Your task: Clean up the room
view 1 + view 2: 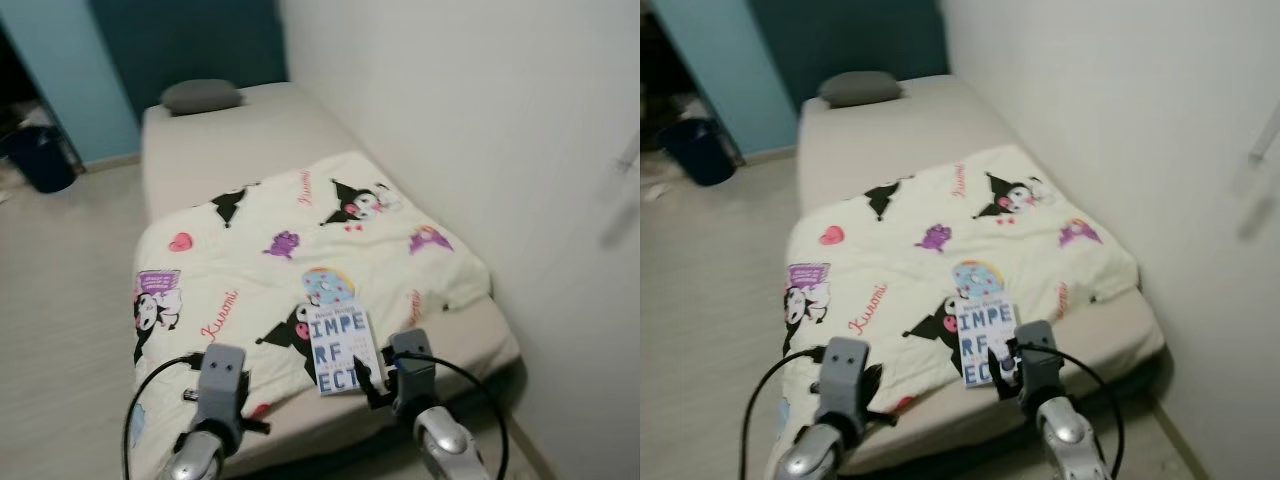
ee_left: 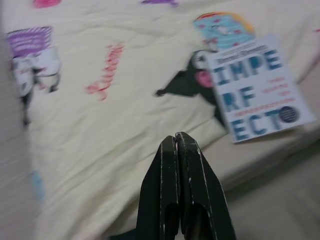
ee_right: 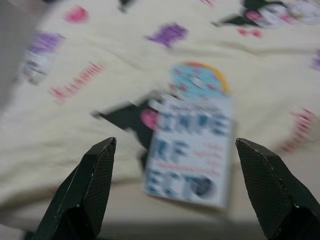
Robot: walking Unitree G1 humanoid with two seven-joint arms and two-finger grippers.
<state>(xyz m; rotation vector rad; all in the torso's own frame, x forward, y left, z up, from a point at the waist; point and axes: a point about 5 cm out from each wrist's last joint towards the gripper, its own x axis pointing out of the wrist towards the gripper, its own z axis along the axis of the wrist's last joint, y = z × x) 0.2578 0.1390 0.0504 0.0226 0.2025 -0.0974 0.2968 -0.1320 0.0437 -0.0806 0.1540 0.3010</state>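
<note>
Okay, book point(image 1: 342, 352) lies flat on the blanket point(image 1: 260, 270) near the bed's point(image 1: 200, 150) foot edge. My right tool point(image 3: 172, 187) is spread wide above it; left tool point(image 2: 178, 150) is pinched closed, idle. I'd lower, straddling the near edge squarely.

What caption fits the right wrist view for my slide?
Open right tool lined up on a book lying on the cartoon-print blanket.

I saw a grey oval pillow point(image 1: 201, 96) at the bed's head end, and a dark blue bin point(image 1: 41, 158) on the floor.
</note>
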